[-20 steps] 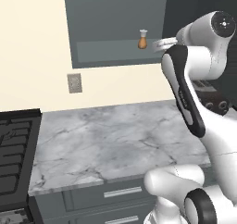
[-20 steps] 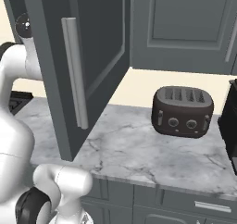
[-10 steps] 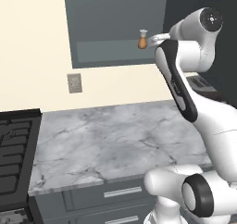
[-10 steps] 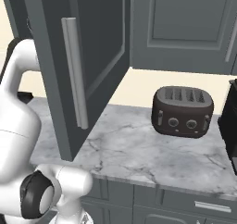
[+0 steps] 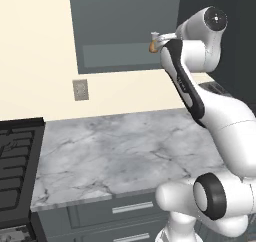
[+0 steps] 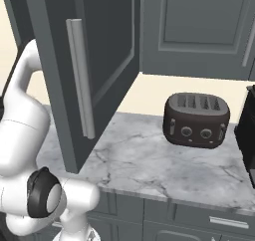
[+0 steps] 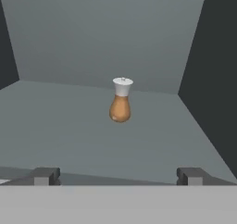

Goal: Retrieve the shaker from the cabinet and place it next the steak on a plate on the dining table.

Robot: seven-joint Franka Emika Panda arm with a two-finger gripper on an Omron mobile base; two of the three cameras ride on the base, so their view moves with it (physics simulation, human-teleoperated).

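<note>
Left base view: the arm has swung up from beside the cabinet point(image 5: 125, 31) and now reaches its opening, hiding part of the shaker point(image 5: 152, 45) on the shelf.

Right base view: the cabinet door point(image 6: 84, 65) stands open above the worktop point(image 6: 164, 160).

Hand view: jaws point(image 7: 118, 176) spread wide, empty; the shaker point(image 7: 120, 101) stands upright ahead, centred. Approach is aligned; advance remains.

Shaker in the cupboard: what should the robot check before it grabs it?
1. Cabinet door open: ok.
2. Shaker standing upright on the shelf: ok.
3. Hand open wide: ok.
4. Shaker lined up between the fingertips in the hand view: ok.
5. Shaker inside the hand's grip: not ok, it sits further back on the shelf.
6. Nothing else on the shelf near the shaker: ok.
</note>
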